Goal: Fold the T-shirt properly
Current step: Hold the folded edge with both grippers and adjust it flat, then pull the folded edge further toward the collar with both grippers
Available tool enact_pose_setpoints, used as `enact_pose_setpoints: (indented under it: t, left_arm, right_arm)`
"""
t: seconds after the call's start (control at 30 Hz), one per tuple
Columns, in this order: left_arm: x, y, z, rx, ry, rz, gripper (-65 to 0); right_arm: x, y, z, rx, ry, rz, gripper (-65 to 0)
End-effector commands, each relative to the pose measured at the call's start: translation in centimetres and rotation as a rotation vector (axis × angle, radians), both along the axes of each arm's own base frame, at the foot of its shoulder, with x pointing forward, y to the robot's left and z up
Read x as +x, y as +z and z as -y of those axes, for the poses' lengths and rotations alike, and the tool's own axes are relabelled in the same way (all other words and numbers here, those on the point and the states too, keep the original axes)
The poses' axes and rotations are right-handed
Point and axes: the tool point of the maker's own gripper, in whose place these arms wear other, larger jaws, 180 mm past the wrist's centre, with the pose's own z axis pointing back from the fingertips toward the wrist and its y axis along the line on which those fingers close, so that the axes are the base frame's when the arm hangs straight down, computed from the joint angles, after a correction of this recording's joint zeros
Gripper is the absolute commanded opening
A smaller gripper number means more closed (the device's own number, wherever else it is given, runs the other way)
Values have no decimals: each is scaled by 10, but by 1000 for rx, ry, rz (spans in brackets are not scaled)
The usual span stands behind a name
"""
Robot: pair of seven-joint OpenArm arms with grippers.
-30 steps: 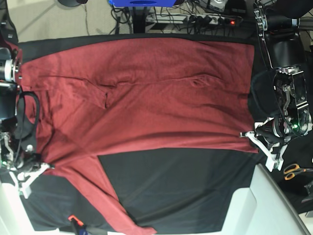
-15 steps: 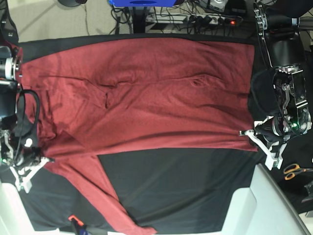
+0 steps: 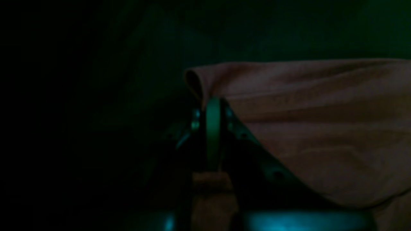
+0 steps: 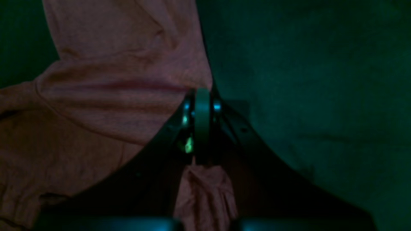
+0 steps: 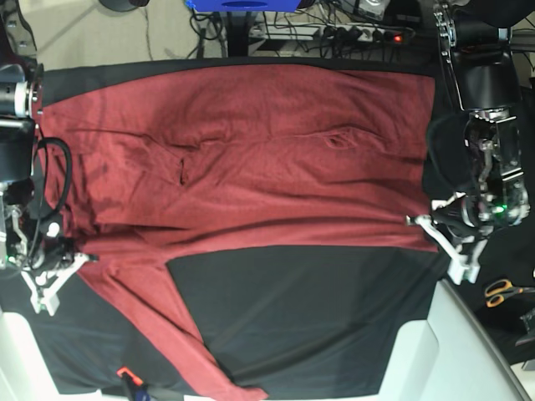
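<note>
base view: the t-shirt (image 5: 251,159), a plain maroon long-sleeved garment, lies spread flat over the upper half of the bench (image 5: 309,317), which is covered by a black cloth. one long sleeve (image 5: 167,322) runs from the shirt's 8 o'clock corner down toward 6 o'clock, reaching the lower edge of the picture. a small dark crease (image 5: 182,171) sits left of the shirt's centre and a small pucker (image 5: 338,139) sits right of centre.

the left hand (image 5: 435,230), at 3 o'clock, is closed flat on the shirt's edge at its lower corner on that side. in the left wrist view the left hand (image 3: 212,106) shows its two jaws pressed together with a fold of the t-shirt (image 3: 321,128) pinched between them; the fabric curls over just above the tips and a tuft of cloth shows below the jaws. that view is very dark.

the right hand (image 5: 71,263), at 9 o'clock, is likewise closed on the shirt, at the corner where the sleeve leaves the body. in the right wrist view the right hand (image 4: 202,96) has its jaws together on the edge of the t-shirt (image 4: 112,96), with a bunch of cloth showing behind the tips and the dark bench cloth (image 4: 305,80) to the right.

scissors (image 5: 501,292) with orange handles lie off the bench at 4 o'clock. a power strip (image 5: 368,35) with a red light lies on the floor at 1 o'clock.
</note>
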Motion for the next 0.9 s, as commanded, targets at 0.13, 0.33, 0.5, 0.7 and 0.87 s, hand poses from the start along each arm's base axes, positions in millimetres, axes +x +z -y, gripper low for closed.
enact_pose_setpoints:
  t: [0.13,0.33,0.5,0.7,0.87]
  left_arm:
    - [-5,-5,-3,31,-2,27,-650]
    - [-21,-17,-2,31,-8,-5,-650]
    - [-31,-23,-3,36,-11,-28,-650]
    - [-28,-12,-6,57,-23,-2,-650]
    - [-27,-10,-7,60,-24,4,-650]
  right_arm:
    - [14,22,8,-13,-2,42,-650]
    - [3,28,3,-38,31,30,-650]
    - [-10,21,2,-47,41,-3,-650]
    - [-31,11,23,-9,-50,-45,-650]
    - [-42,3,25,-9,-55,-70,-650]
